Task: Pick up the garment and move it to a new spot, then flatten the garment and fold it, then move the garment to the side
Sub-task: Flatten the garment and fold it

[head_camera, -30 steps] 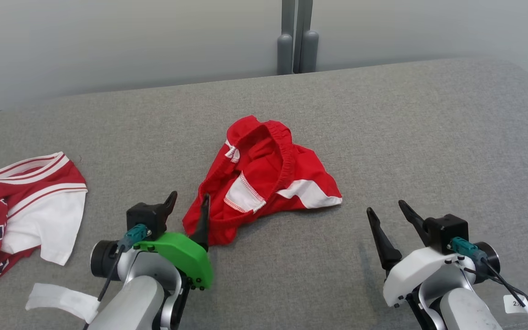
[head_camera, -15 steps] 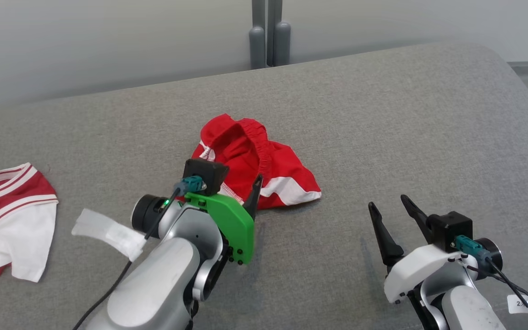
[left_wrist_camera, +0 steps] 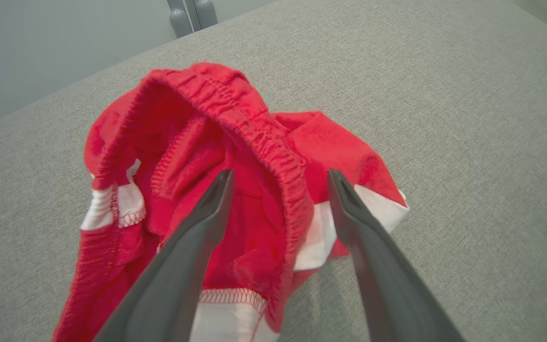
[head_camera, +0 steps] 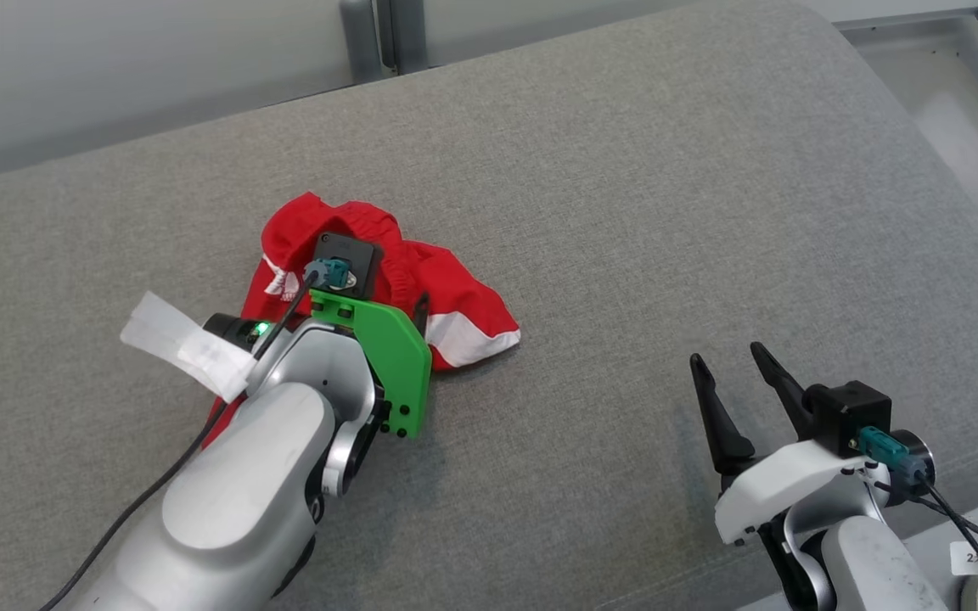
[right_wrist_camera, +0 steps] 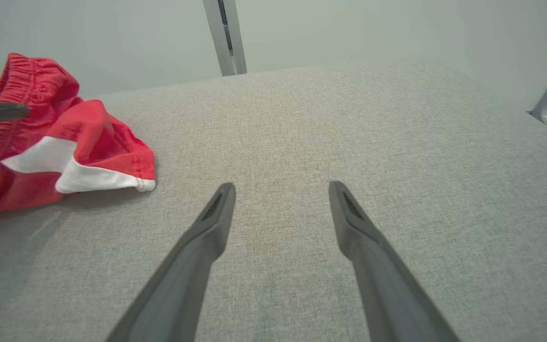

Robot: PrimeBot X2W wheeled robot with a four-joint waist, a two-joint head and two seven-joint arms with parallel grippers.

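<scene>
The grey fabric-covered counter (head_camera: 625,212) carries crumpled red shorts (head_camera: 455,297) with white panels. They lie heaped directly under the left tool and well off to the left of the right tool. In the last second the left arm has swung forward from the shorts' near edge to hang over their middle. I take that as the approach for a pick-up; nothing is lifted yet. The left tool (left_wrist_camera: 279,176) is spread wide, straddling the raised elastic waistband (left_wrist_camera: 273,152) and gripping nothing; whether its tips touch cloth I cannot tell. The right tool (head_camera: 727,356) is spread wide too, empty, over bare counter.
</scene>
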